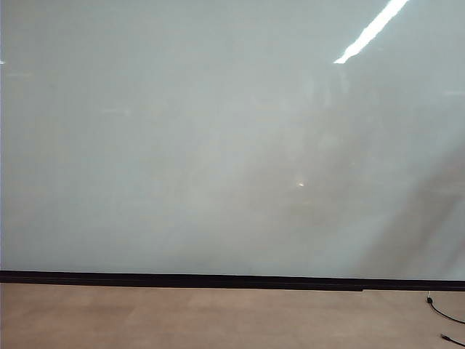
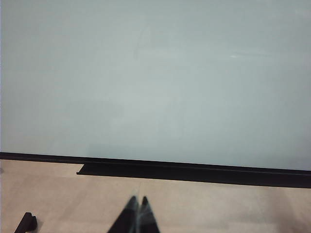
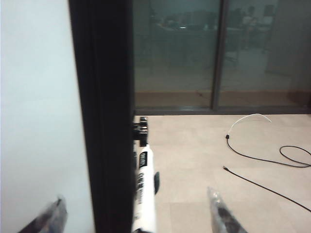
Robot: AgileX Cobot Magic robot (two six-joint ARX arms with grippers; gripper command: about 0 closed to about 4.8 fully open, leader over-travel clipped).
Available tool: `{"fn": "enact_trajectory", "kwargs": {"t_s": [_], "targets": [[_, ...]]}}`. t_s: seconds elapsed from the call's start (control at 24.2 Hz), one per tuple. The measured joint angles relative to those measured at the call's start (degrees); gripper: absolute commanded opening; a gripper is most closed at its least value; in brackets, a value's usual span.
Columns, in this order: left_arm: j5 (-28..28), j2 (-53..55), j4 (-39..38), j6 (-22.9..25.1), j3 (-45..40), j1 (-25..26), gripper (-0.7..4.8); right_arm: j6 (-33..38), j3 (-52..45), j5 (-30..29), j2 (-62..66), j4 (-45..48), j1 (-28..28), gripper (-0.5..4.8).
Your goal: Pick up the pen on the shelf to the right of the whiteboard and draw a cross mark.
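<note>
1. The pen (image 3: 144, 189) is a slim white marker with black lettering on its barrel, standing more or less on end just beside the black frame (image 3: 104, 116) at the whiteboard (image 3: 34, 97)'s right edge. Something small and black sits at its far end; I can't tell if that's the cap or a bit of the holder.
2. The right gripper (image 3: 136, 213) is spread wide, one blurry fingertip over the board and the other over the floor (image 3: 204, 145), with the frame and the pen between them. It's holding nothing.
3. The left gripper (image 2: 137, 213) hangs low in front of the board, above the floor, its two tips pressed together and empty. Neither arm shows up in the exterior view.
4. Handling guess: light, stiff and smooth plastic, so it could slip or twist in the jaws if pinched near an end.
5. I'd grab it mid-barrel, across the narrow width, leaving the writing end free. The frame is right against it, so the finger on that side has little room.
6. It's not fragile, but a loose grip would likely let it wobble once the tip presses on the glossy board.
</note>
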Motion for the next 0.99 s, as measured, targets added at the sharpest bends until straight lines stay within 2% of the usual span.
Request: {"fn": "enact_trajectory", "kwargs": {"t_s": [0.21,0.33,0.99], "targets": [[0.0,0.0,0.0,0.0,0.0,0.0,-0.05,0.0,3.8,-1.2,4.9,1.0,-0.1,3.76],[0.0,0.0,0.0,0.0,0.0,0.0,-0.05,0.0,7.3,-5.1,9.6,1.0,-0.1,3.22],[0.0,0.0,0.0,0.0,0.0,0.0,-0.04,-0.6,11.0,-7.5,16.0,1.4,-0.2,3.23]]}}
